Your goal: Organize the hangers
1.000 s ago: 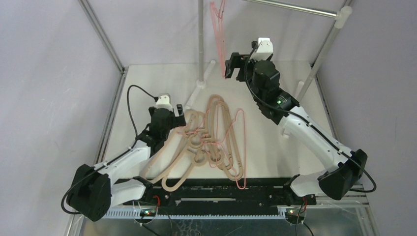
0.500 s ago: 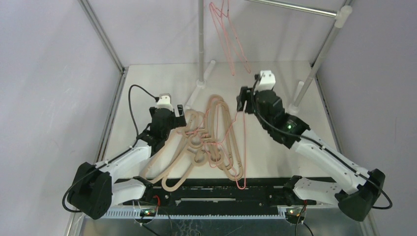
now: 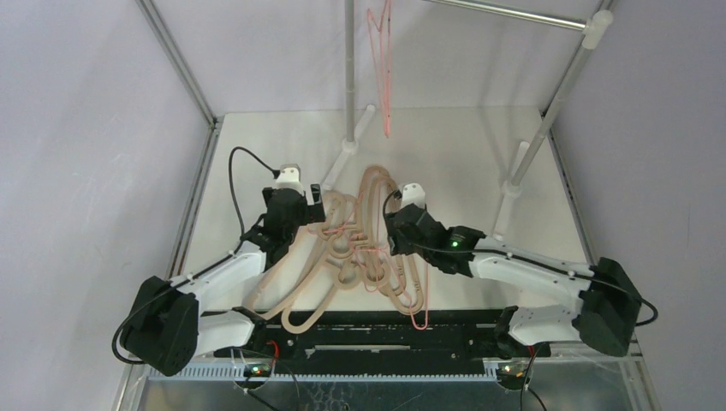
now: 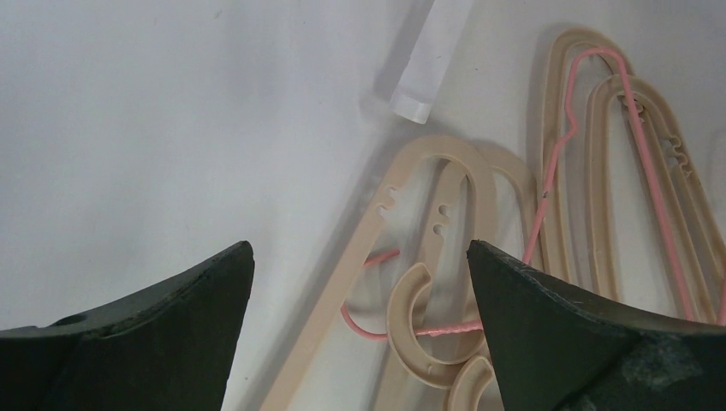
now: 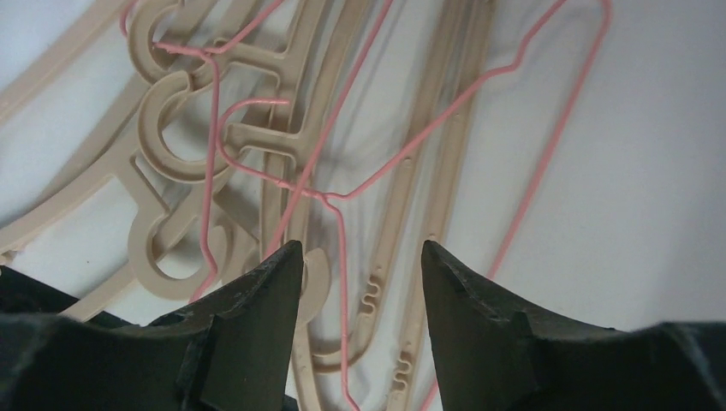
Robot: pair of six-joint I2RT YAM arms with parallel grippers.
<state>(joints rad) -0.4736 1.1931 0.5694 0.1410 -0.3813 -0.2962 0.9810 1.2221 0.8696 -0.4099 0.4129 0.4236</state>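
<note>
Several beige hangers lie tangled with thin pink wire hangers in a pile at the middle of the table. Another pink wire hanger hangs from the rack at the back. My left gripper hovers wide open over the pile's left edge, above a beige hook and a pink wire; its jaws hold nothing. My right gripper is low over the pile's middle. Its jaws stand partly open astride a pink wire and beige bars, touching neither.
Silver rack poles rise at the back: an upright one, a slanted one at the right and a top bar. A white pole foot lies just behind the pile. A black rail runs along the near edge.
My right arm has come down from beside the hanging pink hanger to the pile, its jaws narrowing on the way. The hanging hanger swung. The left arm has stayed put.
</note>
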